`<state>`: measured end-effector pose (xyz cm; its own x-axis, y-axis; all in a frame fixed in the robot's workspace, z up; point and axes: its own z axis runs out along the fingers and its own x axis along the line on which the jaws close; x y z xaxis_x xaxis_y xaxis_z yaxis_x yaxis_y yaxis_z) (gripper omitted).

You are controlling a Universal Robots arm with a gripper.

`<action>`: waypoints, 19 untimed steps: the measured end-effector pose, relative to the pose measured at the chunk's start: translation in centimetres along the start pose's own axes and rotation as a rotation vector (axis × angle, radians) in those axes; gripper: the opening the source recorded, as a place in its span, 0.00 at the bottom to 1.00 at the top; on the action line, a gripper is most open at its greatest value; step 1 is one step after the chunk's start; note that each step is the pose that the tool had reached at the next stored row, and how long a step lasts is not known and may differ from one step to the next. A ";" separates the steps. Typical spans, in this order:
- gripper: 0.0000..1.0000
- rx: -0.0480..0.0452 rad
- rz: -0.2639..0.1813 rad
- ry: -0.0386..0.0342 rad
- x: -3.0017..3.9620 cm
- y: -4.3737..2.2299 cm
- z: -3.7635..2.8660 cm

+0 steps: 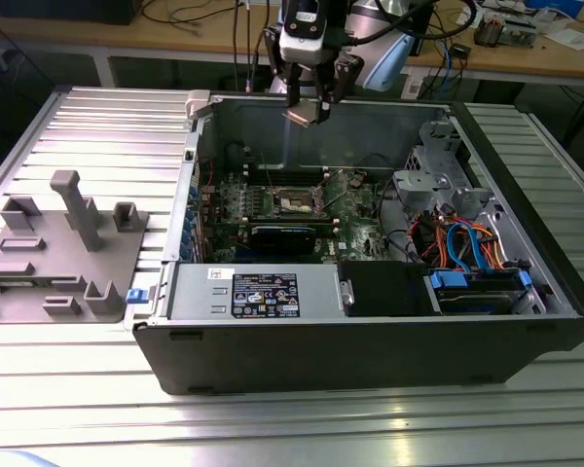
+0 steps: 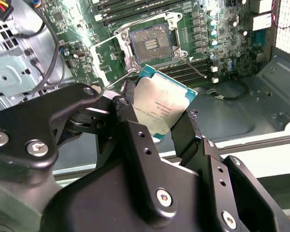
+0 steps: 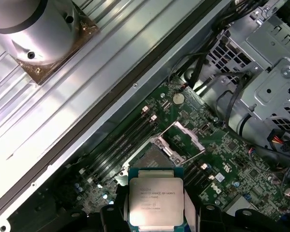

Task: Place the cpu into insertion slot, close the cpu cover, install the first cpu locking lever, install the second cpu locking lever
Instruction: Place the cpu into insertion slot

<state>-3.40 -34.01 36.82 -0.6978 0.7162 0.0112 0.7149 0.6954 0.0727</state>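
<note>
My gripper [image 1: 311,104] hangs above the open computer case, over its back wall, shut on the cpu [image 1: 306,115]. In both wrist views the cpu [image 2: 162,104] [image 3: 155,197] is a square silver-topped chip on a green backing, pinched at two opposite edges by the black fingers [image 2: 186,128]. Well below it, the insertion slot [image 1: 299,201] [image 2: 152,43] lies bare on the green motherboard, with a dark centre and a silvery frame. The cpu cover [image 3: 181,139] stands tipped open beside the slot [image 3: 147,157]. Thin wire levers [image 2: 111,41] stick out unlatched.
Black memory slots [image 2: 130,9] flank the socket. A power supply [image 1: 263,292] fills the case's front. A metal drive cage with blue and orange cables [image 1: 467,253] sits at the exterior view's right. A grey fixture [image 1: 63,248] rests on the slatted table [image 1: 292,428], outside the case.
</note>
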 end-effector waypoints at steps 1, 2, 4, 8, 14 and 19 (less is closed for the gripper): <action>0.54 -0.0002 0.026 -0.0019 0.00 0.00 0.05; 0.54 -0.0004 0.044 -0.0033 0.00 -0.01 0.09; 0.54 -0.0008 0.076 -0.0056 0.00 -0.01 0.14; 0.54 -0.0014 0.135 -0.0100 -0.01 -0.02 0.25; 0.54 -0.0016 0.164 -0.0121 0.00 -0.02 0.29; 0.54 -0.0017 0.164 -0.0121 0.00 -0.02 0.29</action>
<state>-3.40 -34.02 36.53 -0.5710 0.8209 0.0110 0.8192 0.5689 0.0726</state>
